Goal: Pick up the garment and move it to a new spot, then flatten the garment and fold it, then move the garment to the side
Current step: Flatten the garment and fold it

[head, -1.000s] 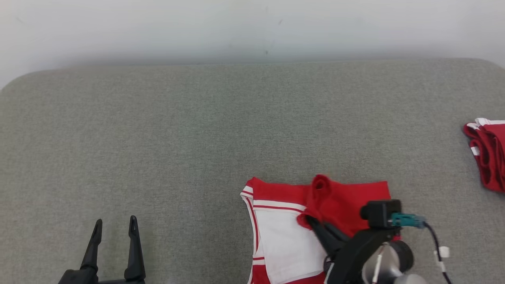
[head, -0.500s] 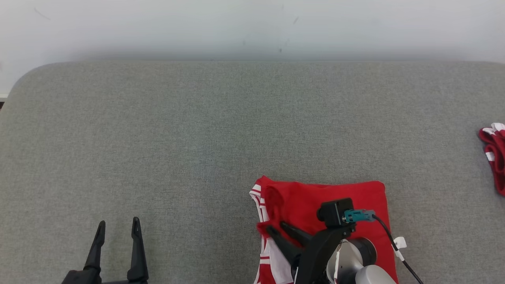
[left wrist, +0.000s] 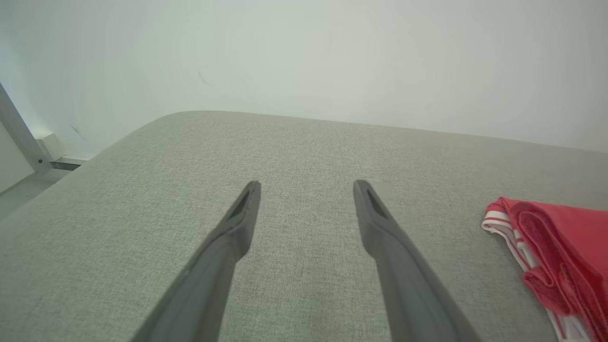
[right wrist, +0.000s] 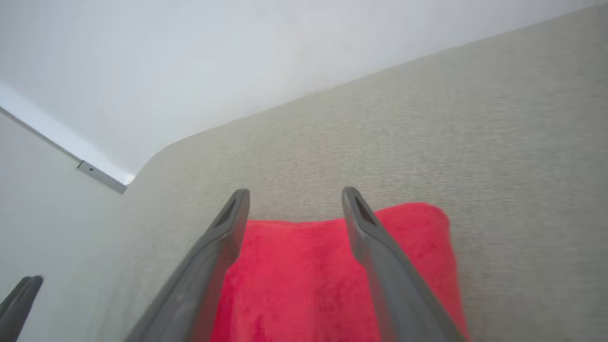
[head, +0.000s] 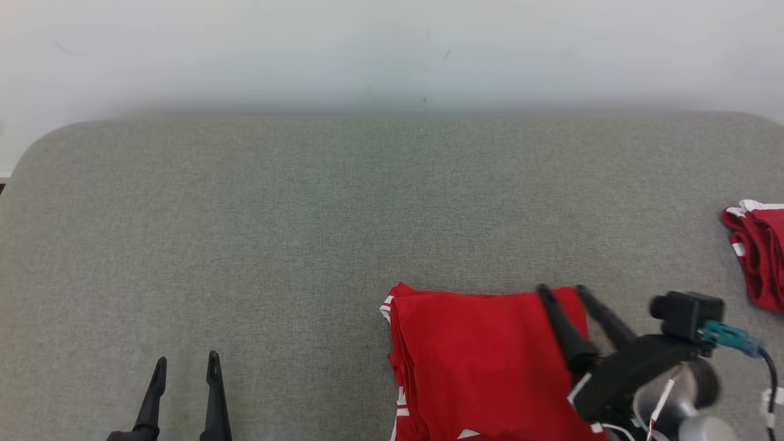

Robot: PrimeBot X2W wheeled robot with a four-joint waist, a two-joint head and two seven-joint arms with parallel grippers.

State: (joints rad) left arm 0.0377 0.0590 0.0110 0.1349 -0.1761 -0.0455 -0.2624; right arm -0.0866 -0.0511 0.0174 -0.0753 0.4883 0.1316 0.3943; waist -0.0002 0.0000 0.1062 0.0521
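A grey fabric surface (head: 294,208) with rounded far corners is set against a plain pale wall (head: 367,49). In the left wrist view a slanted metal strut (left wrist: 19,130) is seen at the left edge, beyond the corner of the surface.

The red garment (head: 484,361) is laid folded near the front edge, right of centre. White striped trim is exposed along its left side, and its lower part is cut off by the bottom of the head view. A second red-and-white garment (head: 756,251) is bunched at the far right and is cut off by the frame.

The right gripper (head: 560,289) is held with its fingers spread and nothing grasped, over the far right corner of the garment. The cloth is not touched. The left gripper (head: 187,359) is spread apart and empty, above bare fabric at the lower left, well apart from the garment.
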